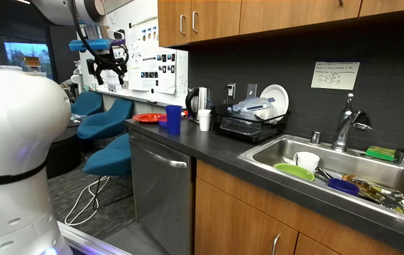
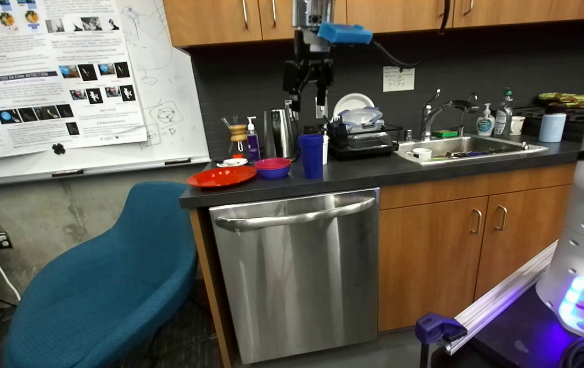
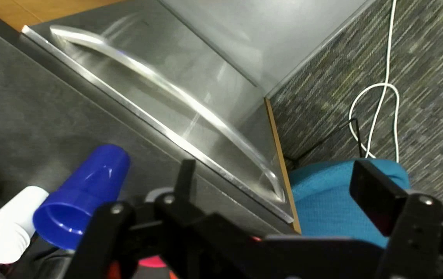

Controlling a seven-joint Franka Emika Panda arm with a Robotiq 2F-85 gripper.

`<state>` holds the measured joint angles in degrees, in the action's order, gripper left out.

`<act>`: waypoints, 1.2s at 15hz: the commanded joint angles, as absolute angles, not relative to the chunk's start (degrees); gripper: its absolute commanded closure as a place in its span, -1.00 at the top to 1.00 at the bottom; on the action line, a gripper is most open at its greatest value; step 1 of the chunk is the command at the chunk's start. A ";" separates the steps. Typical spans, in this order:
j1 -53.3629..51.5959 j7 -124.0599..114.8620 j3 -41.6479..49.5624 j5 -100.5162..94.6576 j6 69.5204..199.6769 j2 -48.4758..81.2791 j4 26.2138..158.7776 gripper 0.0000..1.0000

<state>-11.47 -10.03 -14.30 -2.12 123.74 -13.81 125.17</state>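
from here the gripper (image 2: 309, 99) hangs spread and empty, nothing grasped yet, while the blue cup (image 2: 312, 157), perhaps nearest though depth is hard to judge, stands untouched on the counter (image 2: 352, 171).

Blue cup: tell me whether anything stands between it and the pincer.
Nothing visible does: the open pincer hangs higher than the blue cup, and the white cups stand beside it, not between.
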 commanded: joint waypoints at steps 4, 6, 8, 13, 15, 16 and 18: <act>-10.14 -22.67 -15.17 -11.02 128.27 -6.02 119.08 1.00; -9.91 -25.90 -14.69 -13.22 128.69 -5.28 119.23 1.00; -9.66 -27.37 -14.04 -13.70 128.71 -4.06 118.51 1.00; -9.12 -30.47 -12.62 -13.90 129.80 -0.76 115.75 1.00; -9.17 -30.86 -11.97 -13.09 130.28 1.25 115.10 1.00; -9.26 -30.92 -11.59 -12.70 130.77 2.18 115.15 1.00; -9.46 -31.79 -10.81 -12.14 132.25 3.72 115.75 1.00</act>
<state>-9.35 -29.94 -11.75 -12.45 130.41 0.61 116.68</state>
